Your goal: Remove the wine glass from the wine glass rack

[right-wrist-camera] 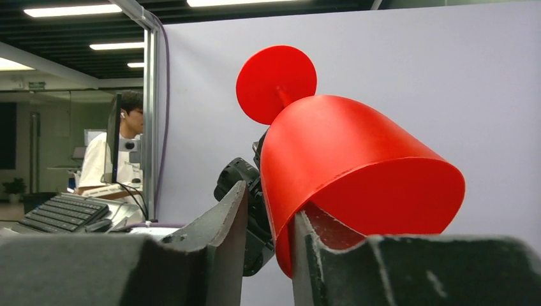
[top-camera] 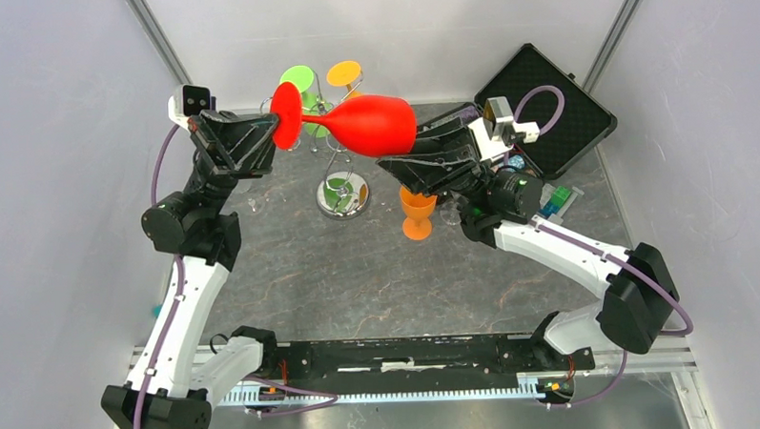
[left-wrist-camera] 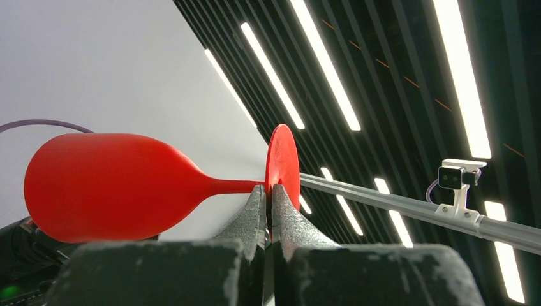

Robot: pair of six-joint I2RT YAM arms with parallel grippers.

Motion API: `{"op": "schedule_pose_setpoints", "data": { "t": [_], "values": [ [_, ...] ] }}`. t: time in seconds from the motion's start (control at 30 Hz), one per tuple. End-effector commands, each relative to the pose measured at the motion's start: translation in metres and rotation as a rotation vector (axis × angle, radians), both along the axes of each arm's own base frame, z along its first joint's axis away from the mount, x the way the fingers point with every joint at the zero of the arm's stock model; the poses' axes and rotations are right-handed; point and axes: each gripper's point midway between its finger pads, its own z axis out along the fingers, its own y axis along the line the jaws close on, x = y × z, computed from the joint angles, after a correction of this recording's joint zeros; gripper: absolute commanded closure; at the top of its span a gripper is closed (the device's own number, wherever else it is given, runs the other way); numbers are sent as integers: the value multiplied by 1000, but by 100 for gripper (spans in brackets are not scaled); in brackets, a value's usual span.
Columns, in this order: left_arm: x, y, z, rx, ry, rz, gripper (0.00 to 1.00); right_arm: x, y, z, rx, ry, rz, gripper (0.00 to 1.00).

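Red wine glass is lying sideways in the air, Mia, above the wine glass rack. I'd judge it off the scroll arms, since neither wrist view shows wire round the stem.

Mia: What has the left gripper got?

Me: The left gripper is nearly closed, with the edge of the foot disc nipped between its tips. That's a thin hold on a smooth rim, so any twist could let it slide out.

Mia: And below the glass?

Me: A green glass and an orange glass hang on the rack. If the foot slips, the bowl end pivots and the stem swings down into them.

Mia: And the right?

Me: The right gripper has one finger inside the bowl's mouth and one outside, drawn in on the wall. I can't swear the outer finger touches. With both arms on one stiff glass, uneven pulling would wrench it from the weaker pinch.

Mia: Anything under that arm?

Me: An orange goblet stands on the table just beneath the wrist. Lowering straight down would knock it over.
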Motion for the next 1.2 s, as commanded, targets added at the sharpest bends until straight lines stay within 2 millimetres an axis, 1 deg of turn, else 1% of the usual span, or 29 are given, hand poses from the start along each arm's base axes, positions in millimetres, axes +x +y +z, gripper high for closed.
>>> {"op": "schedule_pose_setpoints", "data": {
  "t": [0.0,0.07,0.1,0.13,0.17,0.27,0.33,0.4,0.43,0.5,0.57,0.6,0.63,0.67,0.7,0.73,0.77,0.8,0.83,0.87,0.9,0.93,0.97,1.03,1.1,1.17],
  "values": [
    [-20,6,12,-41,35,-72,98,-28,-21,24,102,-121,26,72],
    [-22,6,12,-22,32,-39,97,-29,-21,24,100,-120,25,81],
    [-24,6,12,-16,24,-26,94,-28,-21,25,98,-115,24,88],
    [-24,6,12,-12,21,-17,89,-28,-22,24,97,-112,21,93],
    [-26,6,12,-9,15,-10,81,-28,-22,24,96,-109,20,99],
    [-35,8,16,-4,-39,22,65,-29,-25,23,96,-98,3,100],
    [-45,7,22,19,-95,58,49,-32,-30,22,89,-97,-17,100],
    [-54,5,24,68,-146,113,30,-34,-33,17,68,-94,-45,100],
    [-59,4,24,93,-177,146,24,-35,-37,15,57,-97,-66,100],
    [-62,2,19,150,-205,212,11,-38,-41,8,24,-103,-119,100],
    [-62,2,11,206,-225,285,3,-36,-47,-1,-24,-93,-190,100],
    [-58,0,5,238,-216,311,0,-34,-50,-5,-58,-92,-237,100],
    [-57,0,-1,272,-235,346,0,-26,-48,-15,-120,-56,-282,100],
    [-58,-2,-5,309,-272,379,0,-20,-51,-20,-164,-38,-344,100],
    [-60,-5,-11,352,-303,392,0,-9,-54,-28,-230,6,-415,100],
    [-63,-8,-15,402,-351,405,0,0,-59,-34,-279,43,-475,100],
    [-67,-10,-18,443,-395,416,0,9,-63,-46,-351,79,-534,100],
    [-69,-13,-24,495,-433,419,0,15,-71,-50,-399,110,-594,100],
    [-72,-14,-27,535,-463,432,0,21,-79,-59,-463,142,-647,100],
    [-69,-15,-35,587,-476,451,0,27,-86,-71,-529,186,-695,100],
    [-69,-14,-38,626,-506,487,0,30,-95,-76,-576,208,-739,100],
    [-66,-12,-43,664,-502,511,0,32,-103,-91,-658,248,-774,100],
    [-60,-10,-52,713,-487,542,0,34,-112,-96,-705,283,-808,100],
    [-52,-4,-60,774,-472,607,0,33,-128,-110,-813,361,-850,100],
    [-42,2,-67,819,-441,668,0,28,-140,-126,-920,423,-860,100],
    [-32,7,-75,853,-409,704,0,23,-152,-136,-988,481,-875,100]
  ]
}}
